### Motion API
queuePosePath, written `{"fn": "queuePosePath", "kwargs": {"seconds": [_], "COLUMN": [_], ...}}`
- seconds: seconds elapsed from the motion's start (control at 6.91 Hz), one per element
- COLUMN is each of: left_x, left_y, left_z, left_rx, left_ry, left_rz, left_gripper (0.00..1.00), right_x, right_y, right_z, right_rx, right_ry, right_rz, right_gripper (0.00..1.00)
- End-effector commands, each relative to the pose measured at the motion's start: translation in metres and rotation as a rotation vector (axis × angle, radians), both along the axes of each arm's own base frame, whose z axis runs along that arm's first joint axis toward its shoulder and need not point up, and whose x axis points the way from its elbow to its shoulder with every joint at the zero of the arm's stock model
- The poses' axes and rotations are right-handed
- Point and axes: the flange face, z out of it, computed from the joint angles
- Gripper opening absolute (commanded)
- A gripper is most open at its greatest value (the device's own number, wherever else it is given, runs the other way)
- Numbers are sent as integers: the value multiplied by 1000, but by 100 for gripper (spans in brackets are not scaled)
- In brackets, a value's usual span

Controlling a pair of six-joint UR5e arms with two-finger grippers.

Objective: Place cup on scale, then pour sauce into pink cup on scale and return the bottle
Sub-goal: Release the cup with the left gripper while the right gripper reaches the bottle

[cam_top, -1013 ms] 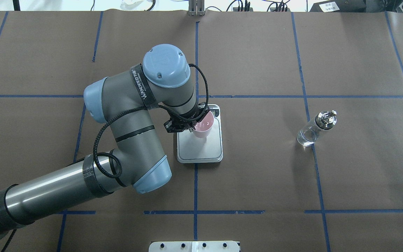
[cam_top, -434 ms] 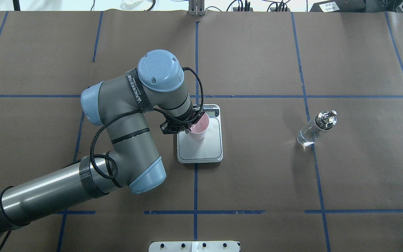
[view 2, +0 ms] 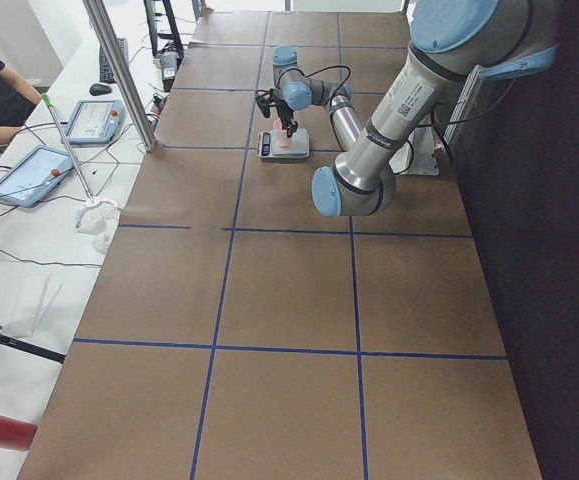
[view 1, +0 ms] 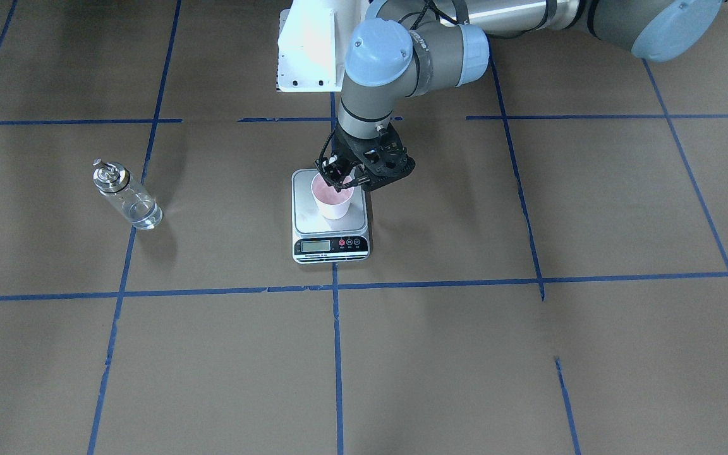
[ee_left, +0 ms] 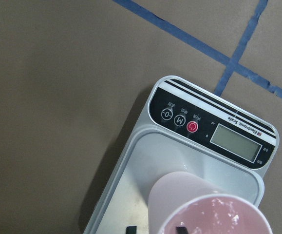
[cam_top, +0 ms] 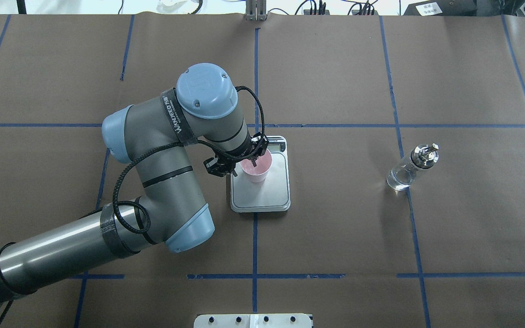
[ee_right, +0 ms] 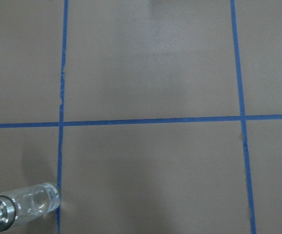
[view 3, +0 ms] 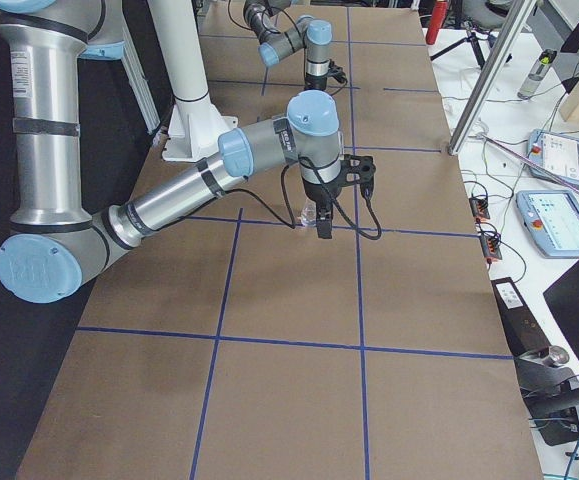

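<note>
The pale-pink cup (cam_top: 256,171) stands upright on the steel platform of the scale (cam_top: 267,197), near its display end. It also shows in the front view (view 1: 333,202) and the left wrist view (ee_left: 204,204). My left gripper (cam_top: 243,165) reaches down from above, with one finger inside the cup's rim and one outside, opening to let go of the cup's wall. The clear glass bottle (cam_top: 409,168) of colourless sauce stands alone at the right, also in the front view (view 1: 127,197). My right gripper (view 3: 322,222) shows only in the right side view, open and empty.
The robot's white base plate (cam_top: 253,320) lies at the near table edge. Blue tape lines cross the brown table cover. Cables and boxes line the far edge. Operators' desks with tablets (view 3: 554,215) run along the far side.
My left arm has shifted left and carried the cup with it over the scale. The cup has gone from tilted to upright. The bottle has not moved.
</note>
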Motion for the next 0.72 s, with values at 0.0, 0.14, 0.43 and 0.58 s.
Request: {"fn": "queuePosePath", "kwargs": {"seconds": [0.0,0.14,0.43,0.58], "left_x": [-29,-46,-80,-101], "left_y": [9,8,7,11], "left_z": [3,0,-10,-22], "left_rx": [17,26,64,90], "left_ry": [26,44,45,43], "left_rz": [-5,-18,-17,-11], "left_gripper": [100,100,100,100], "right_x": [-42,-63,-121,-165], "right_y": [23,42,73,84], "right_z": [-51,-80,-112,-121], "right_rx": [-28,-46,-72,-102], "right_ry": [-46,-77,-37,-13], "right_rz": [21,28,52,123], "right_gripper": [100,100,100,100]}}
